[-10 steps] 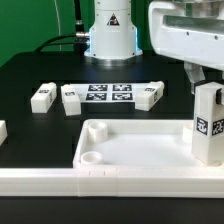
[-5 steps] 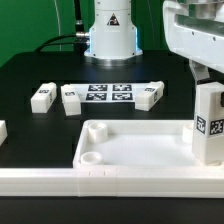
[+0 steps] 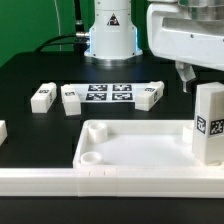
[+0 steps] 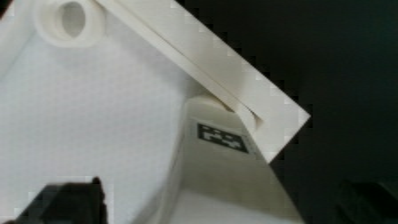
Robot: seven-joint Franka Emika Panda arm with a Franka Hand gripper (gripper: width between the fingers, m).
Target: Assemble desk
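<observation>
Bright, even light from above fills the exterior view. The white tabletop (image 3: 140,150) is close to blown out, its rim and floor merging with little shading. The black desk (image 3: 30,70) stays matte, with only soft, short shadows beside the loose legs (image 3: 42,97). The frame is coarse and slightly soft. The wrist view is blurrier: white plastic washes out, the tag (image 4: 224,135) on the upright leg (image 4: 222,185) smears, and the dark surround holds no detail.

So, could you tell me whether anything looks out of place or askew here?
Nothing stands out: the leg stands upright in the tabletop's corner on the exterior view's right, with no tilt or damage visible.
</observation>
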